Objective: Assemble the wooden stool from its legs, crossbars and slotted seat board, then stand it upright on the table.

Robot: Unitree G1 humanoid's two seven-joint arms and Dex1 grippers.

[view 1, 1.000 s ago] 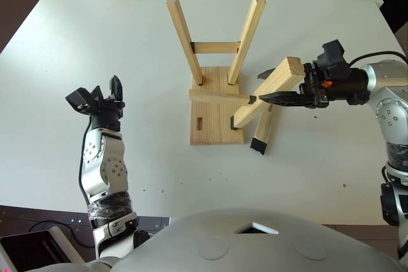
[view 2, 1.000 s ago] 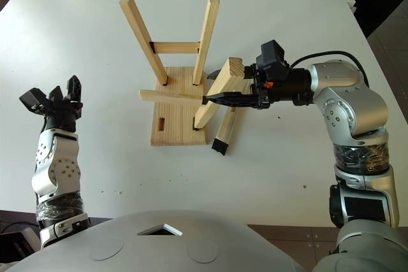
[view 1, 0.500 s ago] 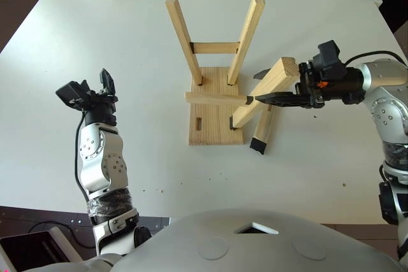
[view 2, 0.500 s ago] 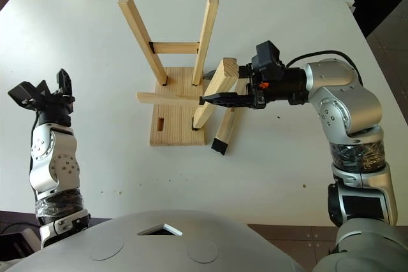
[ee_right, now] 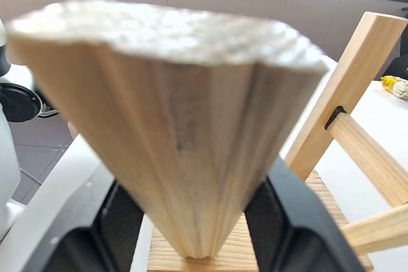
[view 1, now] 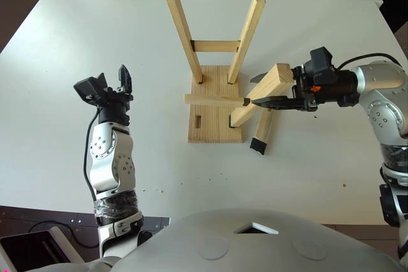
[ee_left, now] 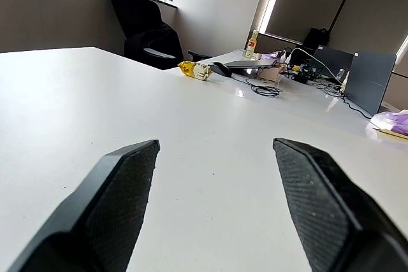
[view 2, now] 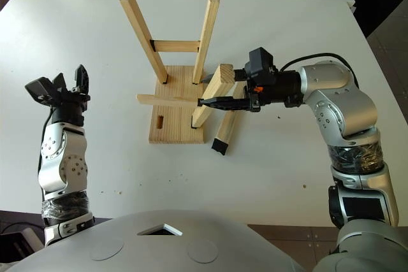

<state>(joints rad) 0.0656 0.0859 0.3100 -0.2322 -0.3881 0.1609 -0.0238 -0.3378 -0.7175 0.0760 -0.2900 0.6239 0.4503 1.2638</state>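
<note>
From the head camera I see the board (view 1: 210, 125) lying flat in the middle of the table (view 1: 76, 42). Two legs (view 1: 183, 36) stand up from its far end, joined by a crossbar (view 1: 215, 46). My right gripper (view 1: 255, 91) pinches a third leg (view 1: 277, 78) across its upper part. That leg tilts, with its lower end down at the board's near right corner. A second crossbar (view 1: 213, 99) runs level from that leg out over the board to the left. A fourth leg (view 1: 261, 135) with a black cap lies flat on the table, just right of the board.

The right wrist view gives me what the head cannot: the third leg's end grain (ee_right: 172, 125) close up, with the black fingers (ee_right: 121, 221) pressed to both its flanks.

My left gripper (view 1: 107, 84) is held up over the table, well left of the board. Its fingers (ee_left: 121, 202) are spread wide, with bare tabletop between them. That wrist view also looks past them to a black chair (ee_left: 143, 27) beyond the table.
</note>
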